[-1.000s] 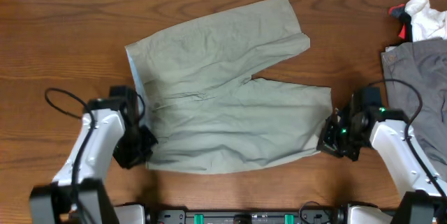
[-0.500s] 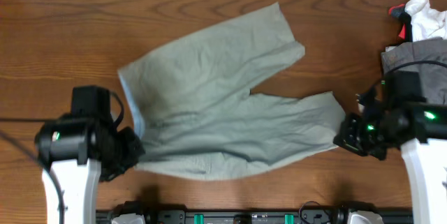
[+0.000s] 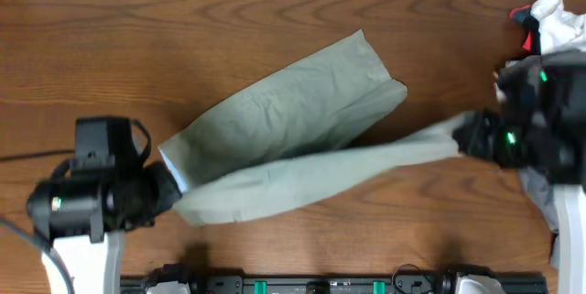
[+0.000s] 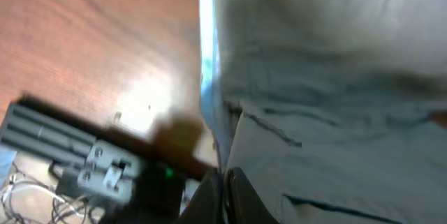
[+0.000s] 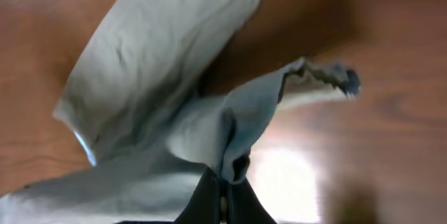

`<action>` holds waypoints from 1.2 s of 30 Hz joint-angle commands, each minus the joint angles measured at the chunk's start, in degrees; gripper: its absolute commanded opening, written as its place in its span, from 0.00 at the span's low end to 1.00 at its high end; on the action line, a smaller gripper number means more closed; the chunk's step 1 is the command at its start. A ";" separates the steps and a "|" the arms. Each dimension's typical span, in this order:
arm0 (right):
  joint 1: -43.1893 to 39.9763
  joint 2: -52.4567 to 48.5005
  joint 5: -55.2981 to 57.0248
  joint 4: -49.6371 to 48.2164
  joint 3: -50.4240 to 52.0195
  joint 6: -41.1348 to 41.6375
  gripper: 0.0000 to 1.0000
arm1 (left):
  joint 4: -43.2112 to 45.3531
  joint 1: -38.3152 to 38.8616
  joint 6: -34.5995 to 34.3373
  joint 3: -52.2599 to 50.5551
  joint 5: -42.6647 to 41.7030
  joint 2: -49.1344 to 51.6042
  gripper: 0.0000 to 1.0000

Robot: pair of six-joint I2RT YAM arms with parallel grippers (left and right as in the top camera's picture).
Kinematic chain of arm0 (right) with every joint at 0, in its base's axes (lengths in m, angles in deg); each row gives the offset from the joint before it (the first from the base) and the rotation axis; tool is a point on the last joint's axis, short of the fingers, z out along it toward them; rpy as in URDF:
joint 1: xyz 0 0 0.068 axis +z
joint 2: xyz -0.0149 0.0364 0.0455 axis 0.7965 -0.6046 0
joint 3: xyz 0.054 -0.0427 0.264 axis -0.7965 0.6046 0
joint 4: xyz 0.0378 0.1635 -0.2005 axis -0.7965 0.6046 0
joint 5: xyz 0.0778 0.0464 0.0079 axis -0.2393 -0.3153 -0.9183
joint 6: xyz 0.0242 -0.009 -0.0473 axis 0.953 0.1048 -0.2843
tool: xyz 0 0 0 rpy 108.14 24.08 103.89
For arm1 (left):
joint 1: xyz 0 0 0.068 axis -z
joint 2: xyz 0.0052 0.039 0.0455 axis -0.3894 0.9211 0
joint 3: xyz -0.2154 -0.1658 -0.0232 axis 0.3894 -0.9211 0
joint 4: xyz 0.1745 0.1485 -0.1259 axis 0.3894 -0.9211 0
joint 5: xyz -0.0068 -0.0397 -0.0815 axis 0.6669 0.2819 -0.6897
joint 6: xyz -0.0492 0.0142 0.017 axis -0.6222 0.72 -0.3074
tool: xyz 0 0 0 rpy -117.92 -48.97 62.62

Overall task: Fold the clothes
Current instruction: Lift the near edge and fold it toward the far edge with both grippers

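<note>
The pale khaki-green shorts (image 3: 293,115) lie in the middle of the table, with the near edge lifted off the wood and stretched into a band between both grippers. My left gripper (image 3: 169,189) is shut on the waistband corner at the lower left; the cloth (image 4: 335,77) fills its wrist view above the closed fingers (image 4: 241,199). My right gripper (image 3: 472,138) is shut on the near leg's hem at the right; in its wrist view the hem (image 5: 237,130) bunches above the closed fingers (image 5: 209,199). The far leg (image 3: 352,65) still rests on the table.
A darker grey garment (image 3: 549,65) lies at the right edge, partly under my right arm. A small white-and-red bundle (image 3: 549,19) sits at the far right corner. The wooden table (image 3: 137,47) shows bare at left and back.
Both grippers have risen, lifting the near edge of the shorts. The near leg and waistband side now hang stretched, folding toward the far leg.
</note>
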 commanded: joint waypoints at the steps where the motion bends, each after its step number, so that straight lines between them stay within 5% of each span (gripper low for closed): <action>1: 1.05 -6.91 0.90 -4.76 -0.33 -0.22 0.01 | 2.49 -0.26 0.87 0.83 3.23 3.82 0.06; 15: 3.23 -32.13 -12.20 -39.30 -0.33 4.24 0.01 | 20.85 -0.26 1.97 0.83 11.02 21.05 0.06; 28: 7.17 -42.86 -14.12 -57.11 -0.33 7.54 0.02 | 32.98 -0.26 2.62 0.83 15.52 28.28 0.07; 32: 8.46 -43.85 -14.08 -60.02 -0.33 6.60 0.37 | 34.23 -0.26 3.58 0.87 18.56 28.79 0.17; 36: 7.28 -43.01 -14.32 -58.84 -0.35 2.03 0.48 | 32.46 -0.37 3.58 1.88 21.64 27.69 0.36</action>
